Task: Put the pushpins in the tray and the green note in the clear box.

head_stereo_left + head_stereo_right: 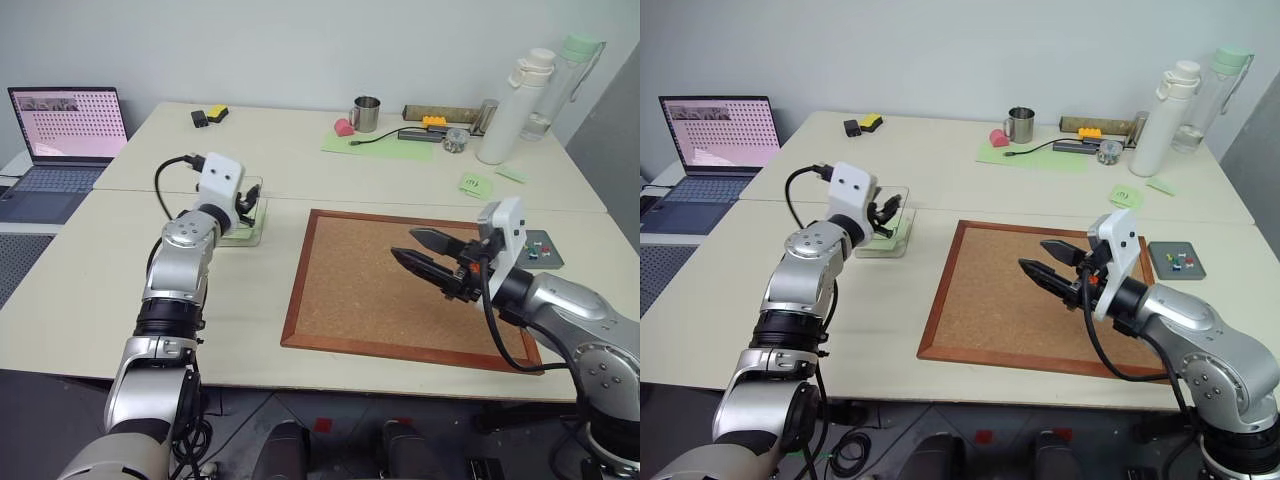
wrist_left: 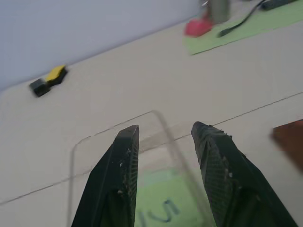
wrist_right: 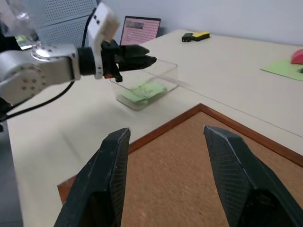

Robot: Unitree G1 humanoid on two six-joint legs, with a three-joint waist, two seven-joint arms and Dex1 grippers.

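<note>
Left gripper (image 3: 137, 56) hovers over the clear box (image 1: 902, 232), fingers parted with a gap between them and nothing held. The green note (image 3: 143, 91) lies flat on the box floor; it carries a dark handwritten mark, partly hidden in the left wrist view and not readable. The box sits just beside the top-left corner of the cork board (image 1: 390, 290), near the seam between the two table tops (image 1: 90, 290). Right gripper (image 1: 1042, 258) hangs level above the bare cork, fingers partly open and empty, pointing toward the box. The cork surface below it is bare out to the wooden frame, and open table lies between the board's left edge and the left arm. The tray (image 1: 1177, 259) sits just past the board's right edge, near the table's right edge, with several coloured pushpins (image 1: 1181, 259) inside. Two more green notes (image 1: 1125, 193) lie beyond the board; writing on them is too small to read. A laptop (image 1: 68, 125) stands at far left, screen text illegible.
</note>
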